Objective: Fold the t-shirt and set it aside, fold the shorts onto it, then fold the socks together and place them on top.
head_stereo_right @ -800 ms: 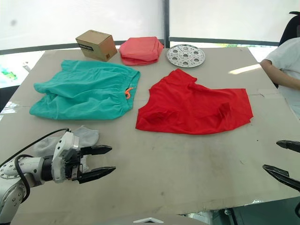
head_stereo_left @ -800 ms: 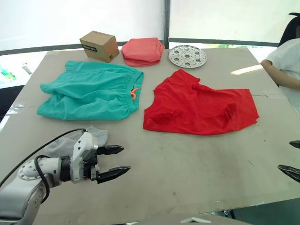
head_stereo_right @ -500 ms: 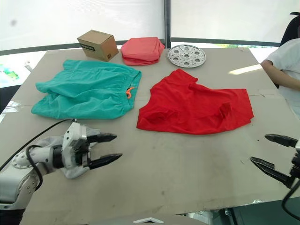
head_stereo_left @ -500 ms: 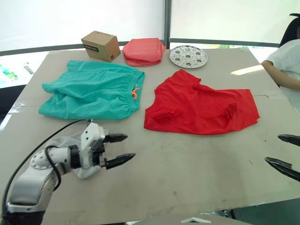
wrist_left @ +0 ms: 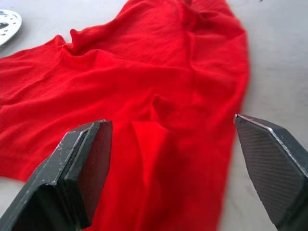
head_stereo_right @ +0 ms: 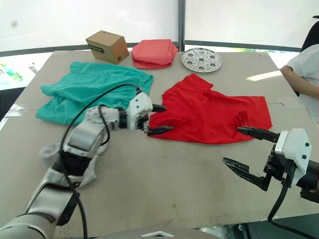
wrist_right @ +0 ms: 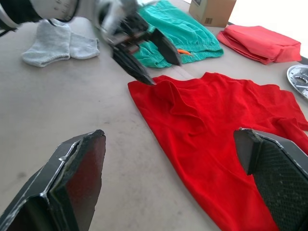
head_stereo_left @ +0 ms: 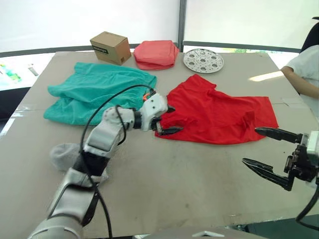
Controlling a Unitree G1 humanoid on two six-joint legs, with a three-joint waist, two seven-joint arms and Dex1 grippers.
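Worktop [head_stereo_left: 189,174]: grey-brown board under bright windows; a person's arm shows at its far right edge
Socks [head_stereo_left: 64,153]: light grey, limp, at the near left, partly behind the left arm; untouched
Shorts [head_stereo_left: 94,89]: teal, spread flat at the far left; orange drawstring loop toward the t-shirt
Behind: cardboard box [head_stereo_left: 110,47], folded salmon-pink cloth [head_stereo_left: 156,54] and round perforated metal plate [head_stereo_left: 203,60] along the far edge
Left claw [head_stereo_left: 167,119]: fingers spread wide, holding nothing; poised at the t-shirt's left near corner, one finger over the cloth, one at its hem
T-shirt [head_stereo_left: 219,112]: bright red, rumpled, right of centre; long axis runs across the worktop, left to right
Right claw [head_stereo_left: 266,152]: wide open, empty; hovers just off the t-shirt's near right hem
Key relation: cloth lies straight ahead of the left claw, which is the nearer arm; right claw faces the opposite end, so each likely takes one end for the first fold
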